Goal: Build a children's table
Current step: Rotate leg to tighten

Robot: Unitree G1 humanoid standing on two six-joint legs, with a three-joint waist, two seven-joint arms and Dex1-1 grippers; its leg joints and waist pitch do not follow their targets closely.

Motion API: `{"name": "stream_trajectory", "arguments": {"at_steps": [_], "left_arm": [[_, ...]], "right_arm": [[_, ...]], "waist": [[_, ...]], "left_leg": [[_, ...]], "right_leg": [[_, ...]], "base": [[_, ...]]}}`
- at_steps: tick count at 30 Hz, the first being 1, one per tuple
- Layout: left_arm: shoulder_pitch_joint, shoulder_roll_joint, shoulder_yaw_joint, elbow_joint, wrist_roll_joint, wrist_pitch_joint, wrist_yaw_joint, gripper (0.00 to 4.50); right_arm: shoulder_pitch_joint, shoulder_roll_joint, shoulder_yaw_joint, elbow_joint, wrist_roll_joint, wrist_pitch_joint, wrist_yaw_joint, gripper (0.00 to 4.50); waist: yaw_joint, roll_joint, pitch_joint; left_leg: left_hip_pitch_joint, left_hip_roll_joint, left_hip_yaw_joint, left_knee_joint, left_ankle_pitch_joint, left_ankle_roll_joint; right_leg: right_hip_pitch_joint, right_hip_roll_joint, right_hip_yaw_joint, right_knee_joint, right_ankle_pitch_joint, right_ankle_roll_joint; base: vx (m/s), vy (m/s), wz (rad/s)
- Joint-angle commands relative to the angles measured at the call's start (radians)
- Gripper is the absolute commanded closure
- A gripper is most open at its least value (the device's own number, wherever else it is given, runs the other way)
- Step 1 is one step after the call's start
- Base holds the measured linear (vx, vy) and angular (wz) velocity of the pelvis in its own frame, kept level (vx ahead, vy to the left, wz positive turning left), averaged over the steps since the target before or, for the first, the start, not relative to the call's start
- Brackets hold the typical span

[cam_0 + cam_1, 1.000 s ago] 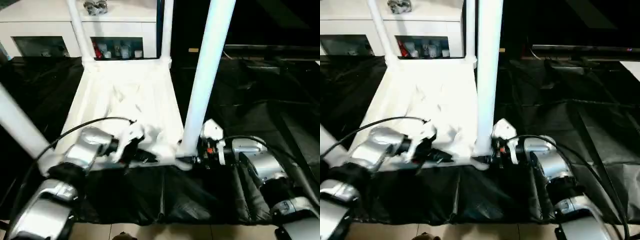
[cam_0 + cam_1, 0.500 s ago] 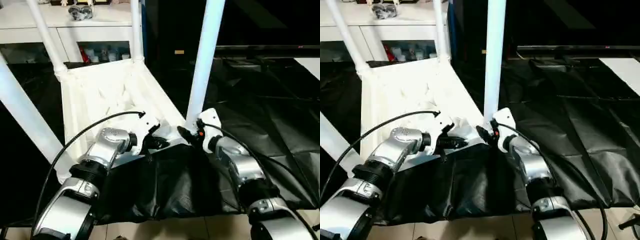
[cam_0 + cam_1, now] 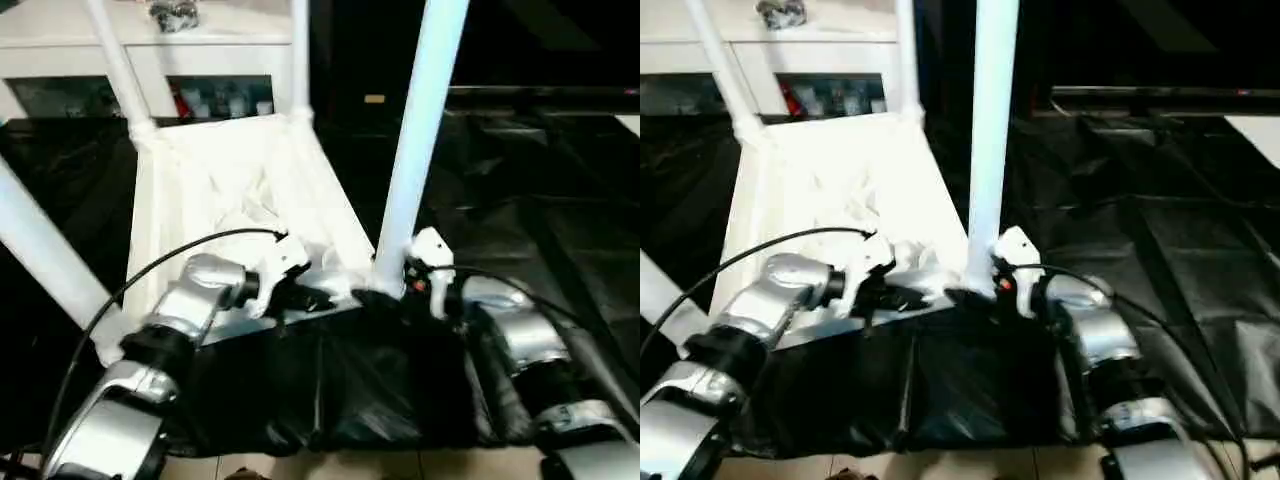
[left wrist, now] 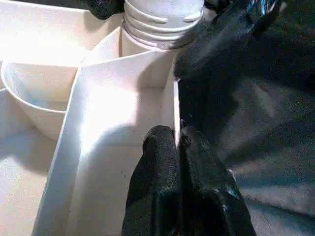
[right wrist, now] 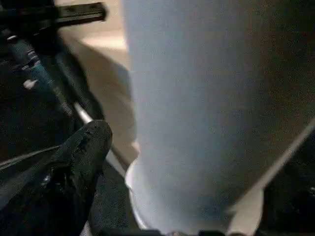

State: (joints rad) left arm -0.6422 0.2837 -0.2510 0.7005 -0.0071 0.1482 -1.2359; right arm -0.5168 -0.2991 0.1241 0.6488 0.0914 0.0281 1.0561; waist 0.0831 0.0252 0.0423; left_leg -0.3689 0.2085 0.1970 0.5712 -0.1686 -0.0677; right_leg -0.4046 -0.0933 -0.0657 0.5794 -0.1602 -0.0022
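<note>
The right gripper (image 3: 392, 292) is seen at the foot of the near right white tapered tubular leg (image 3: 415, 150), and its black fingers (image 5: 78, 157) have been spread from a half-closed stance a second ago to stand well apart on either side of the tube, one finger plainly clear of it; the leg has therefore been released for a new grip and is still being screwed into its corner socket. The white plastic rectangular tabletop (image 3: 240, 190) lies upside down on the black sheet-covered work table, ribbed underside up, with all four legs standing upright from its corners: two at the far end, one at the near left and one at the near right. Assembly thus appears nearly complete, with only screwing the near right leg tight and turning the table upright probably left. The left gripper (image 4: 178, 147) is clenched on the thin near rim of the tabletop, one finger on each side of the wall, just beside the ringed socket of the near right leg. Behind, a white cabinet with glass doors (image 3: 200, 70) holds small red and pale items on its shelf, too small to identify, and a dark bundle rests on its top.
</note>
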Motion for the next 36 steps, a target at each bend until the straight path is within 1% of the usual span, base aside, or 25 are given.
{"name": "stream_trajectory", "arguments": {"at_steps": [1, 4, 6, 7, 8, 9, 11, 12, 17, 20, 21, 22, 23, 24, 25, 26, 27, 28, 29, 30, 32, 33, 34, 35, 36], "left_arm": [[-0.008, -0.015, -0.02, -0.039, -0.061, -0.011, -0.108, 4.5], [-0.015, 0.006, -0.02, -0.028, -0.064, -0.015, -0.157, 4.5], [-0.016, 0.012, -0.019, -0.027, -0.072, -0.01, -0.179, 4.5], [-0.017, 0.015, -0.019, -0.026, -0.072, -0.01, -0.185, 4.5], [-0.017, 0.016, -0.019, -0.026, -0.071, -0.009, -0.188, 4.5], [-0.017, 0.018, -0.018, -0.025, -0.07, -0.008, -0.191, 4.5], [-0.019, 0.019, -0.017, -0.023, -0.07, -0.007, -0.196, 4.5], [-0.022, 0.02, -0.017, -0.021, -0.07, -0.005, -0.203, 4.5], [-0.03, 0.02, -0.01, -0.013, -0.073, 0.008, -0.212, 4.5], [-0.033, 0.013, -0.003, -0.008, -0.073, 0.023, -0.191, 4.5], [-0.035, 0.003, 0.003, -0.002, -0.07, 0.034, -0.163, 4.5], [-0.04, -0.022, 0.015, 0.012, -0.061, 0.056, -0.093, 4.5], [-0.04, -0.022, 0.015, 0.012, -0.061, 0.056, -0.093, 4.5], [-0.042, -0.038, 0.022, 0.015, -0.058, 0.071, -0.054, 4.5], [-0.041, -0.064, 0.031, 0.016, -0.06, 0.086, -0.011, 4.5], [-0.041, -0.064, 0.031, 0.016, -0.06, 0.086, -0.011, 4.5], [-0.043, -0.097, 0.041, 0.02, -0.059, 0.103, 0.047, 4.5], [-0.044, -0.131, 0.047, 0.021, -0.056, 0.112, 0.097, 4.5], [-0.044, -0.158, 0.048, 0.021, -0.052, 0.121, 0.135, 4.5], [-0.044, -0.185, 0.046, 0.022, -0.047, 0.129, 0.168, 4.5], [-0.045, -0.227, 0.028, 0.03, -0.024, 0.124, 0.222, 4.5], [-0.046, -0.237, 0.016, 0.034, -0.011, 0.112, 0.237, 4.5], [-0.046, -0.24, 0.005, 0.037, 0.002, 0.097, 0.248, 4.5], [-0.046, -0.239, 0.005, 0.037, 0.004, 0.095, 0.248, 4.5], [-0.045, -0.235, 0.004, 0.036, 0.005, 0.091, 0.248, 4.5]], "right_arm": [[-0.019, -0.009, 0.047, -0.008, 0.01, 0.023, 0.106, 0.4], [-0.036, -0.046, 0.08, 0.009, 0.007, 0.03, 0.2, 0.67], [-0.044, -0.05, 0.084, 0.022, 0.005, 0.031, 0.226, 0.67], [-0.049, -0.051, 0.086, 0.029, 0.001, 0.029, 0.234, 0.9], [-0.052, -0.052, 0.088, 0.035, -0.001, 0.027, 0.239, 1.0], [-0.055, -0.052, 0.089, 0.039, -0.004, 0.023, 0.241, 1.05], [-0.059, -0.051, 0.089, 0.045, -0.005, 0.023, 0.249, 1.21], [-0.063, -0.051, 0.092, 0.048, -0.003, 0.025, 0.254, 1.33], [-0.056, -0.039, 0.099, 0.042, 0.005, 0.038, 0.269, 1.69], [-0.046, -0.027, 0.094, 0.03, 0.015, 0.05, 0.258, 1.74], [-0.035, -0.017, 0.088, 0.02, 0.02, 0.058, 0.235, 1.75], [-0.021, 0.013, 0.067, 0.015, 0.018, 0.064, 0.146, 1.77], [-0.021, 0.013, 0.067, 0.015, 0.018, 0.064, 0.146, 1.77], [-0.015, 0.028, 0.056, 0.015, 0.015, 0.068, 0.099, 1.78], [-0.01, 0.05, 0.046, 0.025, -0.004, 0.058, 0.019, 1.78], [-0.01, 0.05, 0.046, 0.025, -0.004, 0.058, 0.019, 1.78], [-0.007, 0.077, 0.034, 0.037, -0.02, 0.063, -0.069, 1.78], [-0.007, 0.109, 0.017, 0.051, -0.03, 0.068, -0.16, 1.78], [-0.009, 0.139, -0.002, 0.06, -0.028, 0.084, -0.227, 1.78], [-0.012, 0.17, -0.019, 0.068, -0.024, 0.103, -0.29, 1.79], [-0.015, 0.237, -0.031, 0.073, -0.038, 0.103, -0.414, 1.79], [-0.012, 0.263, -0.032, 0.064, -0.04, 0.098, -0.446, 1.79], [-0.005, 0.285, -0.028, 0.049, -0.04, 0.081, -0.46, 1.79], [-0.005, 0.286, -0.026, 0.047, -0.042, 0.078, -0.461, 1.44], [-0.003, 0.285, -0.021, 0.043, -0.048, 0.067, -0.462, 1.44]], "waist": [[0.002, -0.007, -0.067], [0.009, -0.007, -0.064], [0.013, -0.006, -0.062], [0.014, -0.007, -0.063], [0.015, -0.007, -0.063], [0.016, -0.011, -0.063], [0.016, -0.011, -0.063], [0.016, -0.015, -0.063], [0.021, -0.014, -0.065], [0.021, -0.013, -0.064], [0.022, -0.014, -0.064], [0.022, -0.013, -0.062], [0.022, -0.013, -0.062], [0.02, -0.016, -0.061], [0.017, -0.019, -0.057], [0.016, -0.018, -0.057], [0.014, -0.019, -0.057], [0.007, -0.018, -0.055], [0.007, -0.018, -0.055], [-0.004, -0.022, -0.053], [-0.011, -0.016, -0.052], [-0.017, -0.019, -0.052], [-0.021, -0.015, -0.052], [-0.024, -0.015, -0.052], [-0.025, -0.012, -0.052]], "left_leg": [[0.012, 0.023, -0.004, -0.055, -0.202, 0.091], [0.017, 0.025, -0.003, -0.057, -0.221, 0.084], [0.018, 0.026, -0.004, -0.059, -0.238, 0.071], [0.018, 0.026, -0.005, -0.06, -0.243, 0.064], [0.018, 0.026, -0.005, -0.06, -0.245, 0.061], [0.018, 0.027, -0.005, -0.061, -0.242, 0.058], [0.017, 0.026, -0.005, -0.06, -0.235, 0.055], [0.017, 0.026, -0.005, -0.06, -0.231, 0.056], [0.015, 0.026, -0.005, -0.057, -0.2, 0.069], [0.016, 0.026, -0.004, -0.058, -0.206, 0.068], [0.016, 0.025, -0.004, -0.058, -0.206, 0.065], [0.016, 0.025, -0.005, -0.059, -0.204, 0.061], [0.016, 0.025, -0.005, -0.059, -0.204, 0.061], [0.016, 0.024, -0.006, -0.062, -0.229, 0.045], [0.018, 0.023, -0.007, -0.064, -0.246, 0.035], [0.019, 0.022, -0.008, -0.064, -0.257, 0.03], [0.019, 0.02, -0.008, -0.064, -0.266, 0.027], [0.018, 0.02, -0.01, -0.066, -0.269, 0.018], [0.018, 0.02, -0.01, -0.066, -0.269, 0.018], [0.017, 0.016, -0.013, -0.068, -0.285, 0.008], [0.018, 0.013, -0.015, -0.069, -0.295, 0.008], [0.018, 0.011, -0.016, -0.069, -0.308, 0.01], [0.021, 0.011, -0.015, -0.069, -0.321, 0.014], [0.019, 0.009, -0.016, -0.069, -0.33, 0.019], [0.019, 0.01, -0.016, -0.069, -0.334, 0.021]], "right_leg": [[0.051, -0.043, 0.031, -0.045, -0.128, -0.276], [0.047, -0.043, 0.031, -0.048, -0.167, -0.273], [0.046, -0.045, 0.033, -0.052, -0.2, -0.266], [0.047, -0.046, 0.033, -0.052, -0.21, -0.261], [0.046, -0.046, 0.033, -0.052, -0.213, -0.26], [0.046, -0.047, 0.033, -0.051, -0.217, -0.259], [0.047, -0.047, 0.033, -0.051, -0.216, -0.256], [0.047, -0.046, 0.033, -0.051, -0.214, -0.255], [0.048, -0.047, 0.033, -0.047, -0.191, -0.256], [0.047, -0.046, 0.033, -0.048, -0.196, -0.257], [0.048, -0.046, 0.033, -0.048, -0.199, -0.254], [0.047, -0.047, 0.034, -0.05, -0.209, -0.249], [0.047, -0.047, 0.034, -0.05, -0.209, -0.249], [0.048, -0.049, 0.033, -0.054, -0.258, -0.235], [0.045, -0.05, 0.034, -0.059, -0.301, -0.222], [0.043, -0.051, 0.034, -0.063, -0.327, -0.215], [0.044, -0.051, 0.033, -0.067, -0.365, -0.2], [0.041, -0.052, 0.035, -0.07, -0.386, -0.188], [0.041, -0.052, 0.035, -0.07, -0.386, -0.188], [0.042, -0.051, 0.032, -0.076, -0.437, -0.17], [0.039, -0.051, 0.03, -0.084, -0.478, -0.146], [0.038, -0.05, 0.029, -0.088, -0.502, -0.132], [0.032, -0.049, 0.03, -0.094, -0.517, -0.124], [0.034, -0.048, 0.028, -0.094, -0.527, -0.118], [0.033, -0.048, 0.028, -0.095, -0.529, -0.116]], "base": [[0.0, 0.0, 0.0], [0.0, 0.0, 0.0], [0.0, 0.0, 0.0], [0.0, 0.0, 0.0], [0.0, 0.0, 0.0], [0.0, 0.0, 0.0], [0.0, 0.0, 0.0], [0.0, 0.0, 0.0], [0.0, 0.0, 0.0], [0.0, 0.0, 0.0], [0.0, 0.0, 0.0], [0.0, 0.0, 0.0], [0.0, 0.0, 0.0], [0.0, 0.0, 0.0], [0.0, 0.0, 0.0], [0.0, 0.0, 0.0], [0.0, 0.0, 0.0], [0.0, 0.0, 0.0], [0.0, 0.0, 0.0], [0.0, 0.0, 0.0], [0.0, 0.0, 0.0], [0.0, 0.0, 0.0], [0.0, 0.0, 0.0], [0.0, 0.0, 0.0], [0.0, 0.0, 0.0]]}}
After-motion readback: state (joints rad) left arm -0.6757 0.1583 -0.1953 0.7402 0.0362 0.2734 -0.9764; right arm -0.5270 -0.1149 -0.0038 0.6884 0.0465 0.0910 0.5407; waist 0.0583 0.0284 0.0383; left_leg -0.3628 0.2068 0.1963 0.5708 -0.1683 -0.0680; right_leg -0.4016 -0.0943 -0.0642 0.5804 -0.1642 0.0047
